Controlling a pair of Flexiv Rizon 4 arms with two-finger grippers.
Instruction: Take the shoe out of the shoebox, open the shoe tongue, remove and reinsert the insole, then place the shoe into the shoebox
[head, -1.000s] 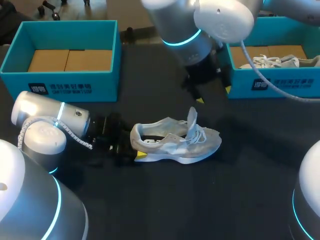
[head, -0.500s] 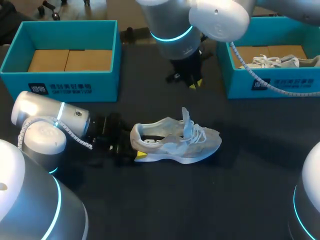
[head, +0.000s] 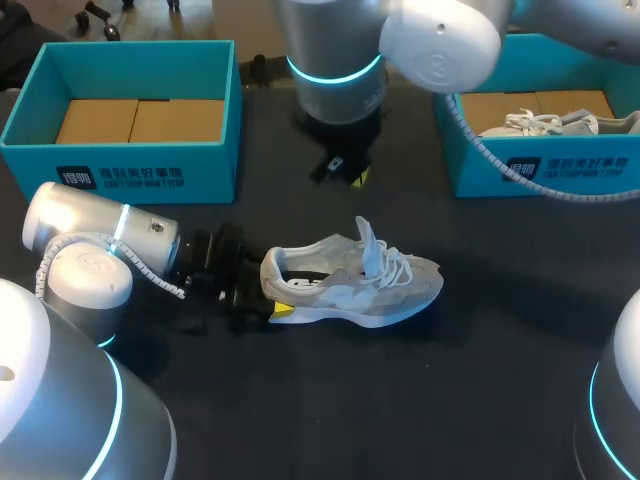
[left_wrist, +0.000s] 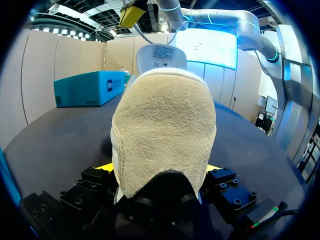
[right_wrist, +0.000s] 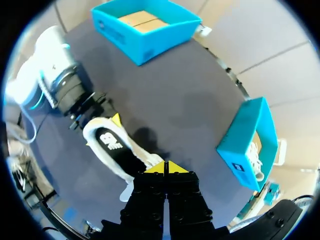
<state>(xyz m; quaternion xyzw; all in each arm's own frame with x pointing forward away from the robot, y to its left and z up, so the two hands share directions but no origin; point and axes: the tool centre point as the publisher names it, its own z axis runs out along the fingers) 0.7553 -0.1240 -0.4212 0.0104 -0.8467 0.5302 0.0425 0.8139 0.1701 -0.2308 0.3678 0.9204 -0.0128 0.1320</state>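
At the middle of the dark table (head: 450, 400) we see the shoe (head: 350, 285) resting on its sole, tongue (head: 368, 240) standing up. Our left gripper (head: 268, 292) clamps its heel from both sides. Our right gripper (head: 345, 172) hangs behind it, fingers pressed together on nothing, between the left shoebox (head: 140, 170) and the right shoebox (head: 540, 172).

Right gripper (head: 343, 171) farther back from shoe (head: 352, 283)

The shoe (head: 345, 292) is seen in all views: from above by the head view, close behind the heel by the left wrist view, and from high overhead by the right wrist view.
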